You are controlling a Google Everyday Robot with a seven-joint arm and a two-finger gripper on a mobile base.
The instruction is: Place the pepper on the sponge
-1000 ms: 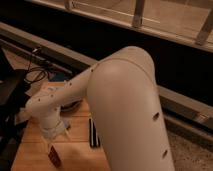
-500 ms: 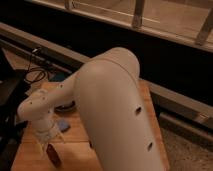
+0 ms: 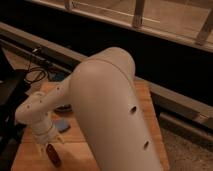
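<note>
- Since a second ago my arm [image 3: 110, 115] has swung across and fills more of the view; the black bar that showed beside it then is now hidden behind it, and the sponge [image 3: 61, 125] has come into sight.
- The pepper [image 3: 54, 156] sits in nearly the same spot as before, near the front left corner of the tabletop [image 3: 146, 100].
- My end effector [image 3: 51, 146] hangs over that corner, part open and empty; the pepper lies on the tabletop below it.
- The sponge lies just behind the end effector, apart from the pepper.
- The tabletop is pale wood; cables [image 3: 36, 76] lie past its far left corner, with a dark ledge and window frames beyond.
</note>
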